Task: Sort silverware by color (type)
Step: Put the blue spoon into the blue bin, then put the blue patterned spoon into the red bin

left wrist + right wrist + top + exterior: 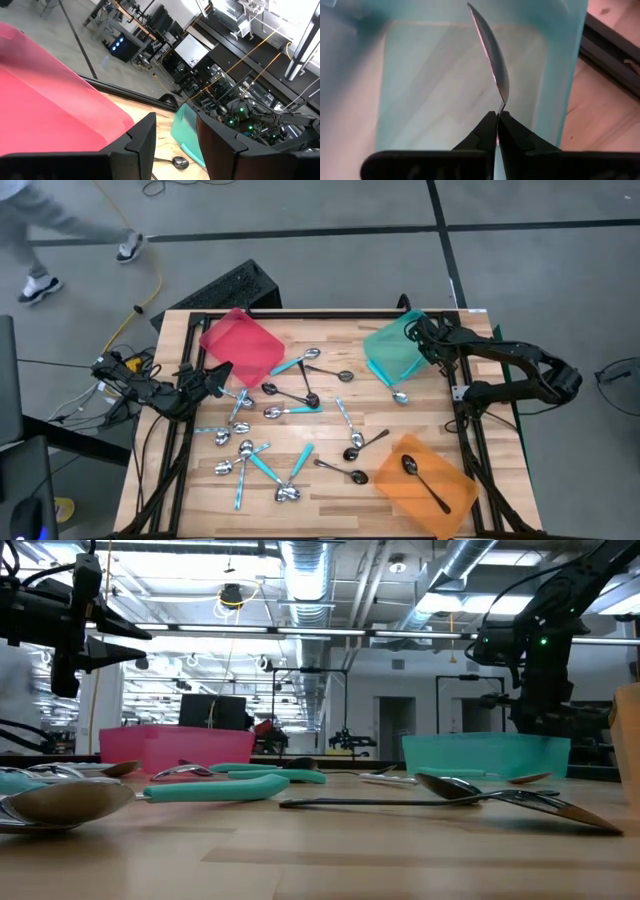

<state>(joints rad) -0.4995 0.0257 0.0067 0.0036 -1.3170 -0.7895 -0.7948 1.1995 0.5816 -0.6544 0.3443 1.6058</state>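
Observation:
Several spoons [290, 405], some silver, some teal-handled, some black, lie flat and scattered on the wooden table between three trays. One black spoon [425, 480] lies in the orange tray [455, 500]. My right gripper [498, 114] hangs over the teal tray [385, 345], shut on a spoon with a silver bowl [492, 60]; the spoon's handle is hidden behind the fingers. My left gripper [222, 372] waits open beside the red tray [240, 340], nothing between its fingers [142, 137]. My right gripper pinches the spoon at its thin neck [501, 102], just below the bowl, between its two fingertips. The fingers slant down from above into the teal tray. The bowl sticks out beyond the fingertips, edge-on, toward the tray's floor; whether its tip touches the floor, I cannot tell.
A teal-handled spoon [397, 392] lies just outside the teal tray's near corner. A dark frame runs along the table's edges [470, 440]. A person's legs [40, 280] show on the floor beyond the far left corner.

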